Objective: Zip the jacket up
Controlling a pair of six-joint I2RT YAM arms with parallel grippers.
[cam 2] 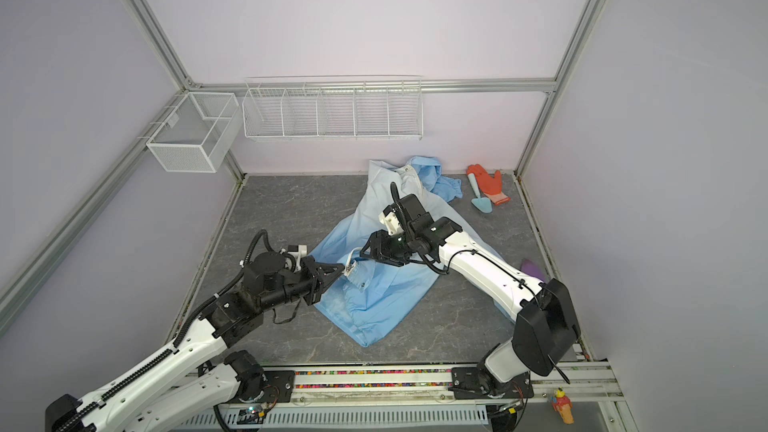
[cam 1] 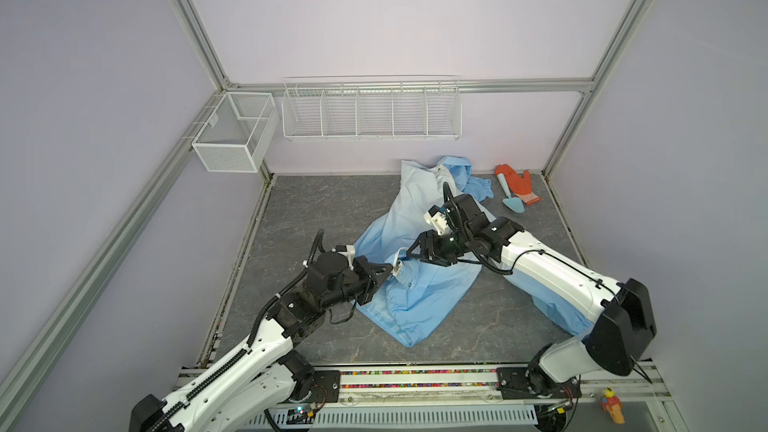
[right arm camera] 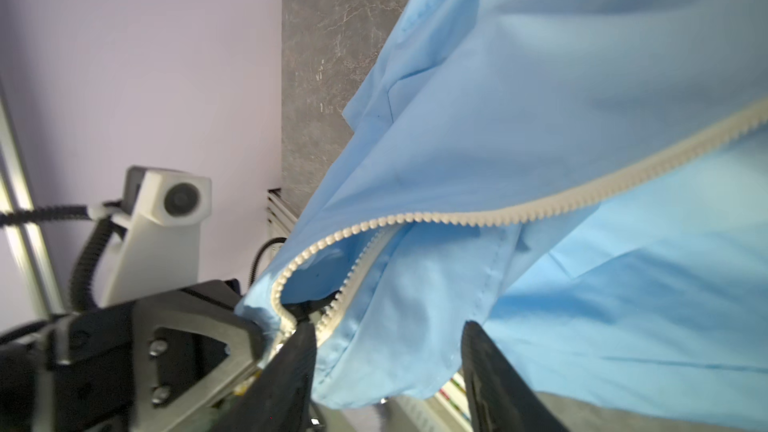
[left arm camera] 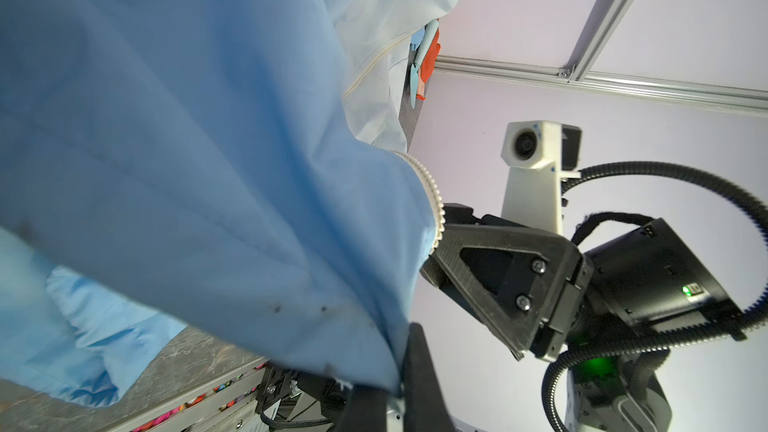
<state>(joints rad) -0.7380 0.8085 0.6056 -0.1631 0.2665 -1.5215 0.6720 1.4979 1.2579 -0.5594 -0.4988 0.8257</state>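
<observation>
A thin light-blue jacket (cam 1: 419, 284) lies crumpled in the middle of a grey table (cam 1: 311, 209), its paler hood end toward the back wall. An orange glove (cam 1: 519, 184) lies well apart at the back right.

The left gripper (cam 1: 385, 274) is clamped tight on the jacket's raised bottom edge, right by the lower end of the white zipper (right arm camera: 540, 209). The right gripper (right arm camera: 386, 342) sits just beside it, fingers spread and gripping nothing, with loose cloth between them. Near that end the two rows of teeth stand apart. The slider cannot be made out.

The cloth looks light, limp and likely slippery, so it will bunch rather than resist. The best holds are probably the hem beside the teeth, kept taut, and the slider's tab.
</observation>
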